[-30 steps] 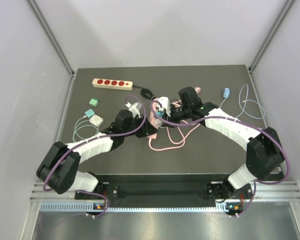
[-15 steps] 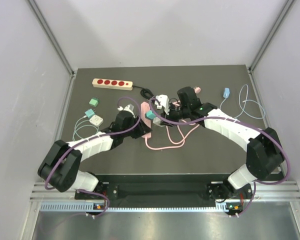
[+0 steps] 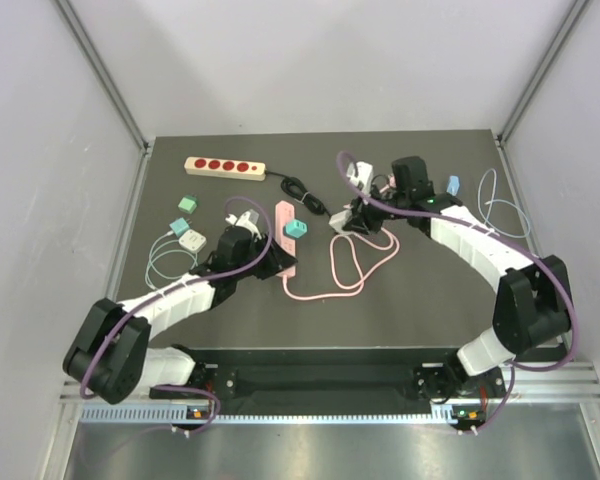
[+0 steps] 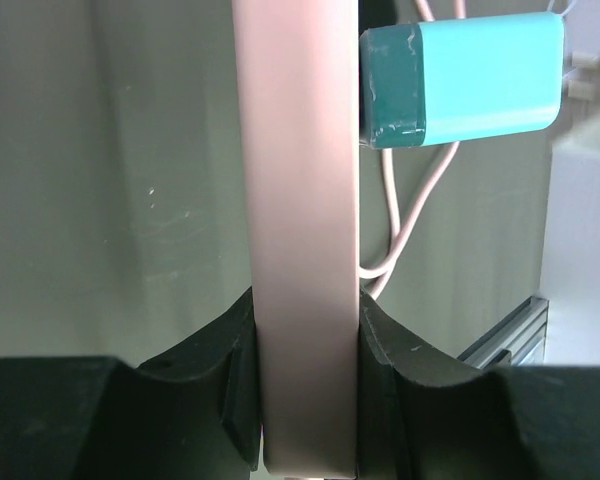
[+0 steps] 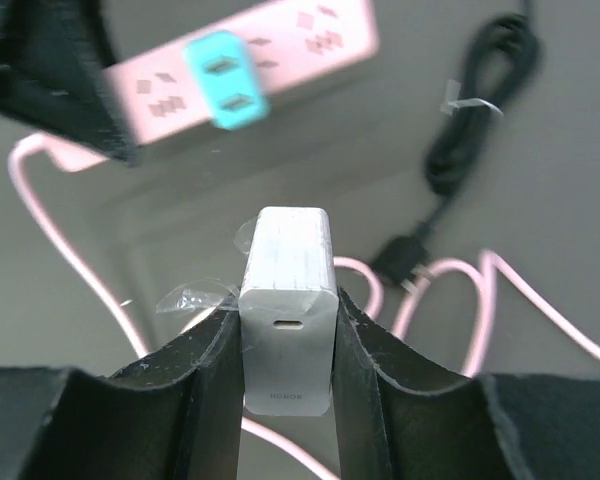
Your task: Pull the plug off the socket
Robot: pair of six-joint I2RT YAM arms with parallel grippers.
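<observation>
While the left pincer [image 4: 305,315] is clamped on the near end of the long pink plastic power strip [image 4: 300,200], with one finger pressed against each long side, the strip is held up off the dark grey desk [image 3: 430,290]. A teal rectangular adapter [image 4: 470,75] is seated in the strip near its middle. The right pincer [image 5: 287,315] is closed on the white rectangular charger plug [image 5: 287,300], gripping it by its two flat sides; the port end of the plug faces the wrist camera. The plug is out of the socket and held apart from the strip, to the strip's right in the top view. A thin pink cable [image 3: 330,290] runs from the strip and loops over the desk between the two arms. A coiled black cable [image 5: 470,130] lies on the desk beyond the held plug. A cream power strip with four red sockets [image 3: 224,166] rests near the far left corner of the desk, well apart from both pincers.
</observation>
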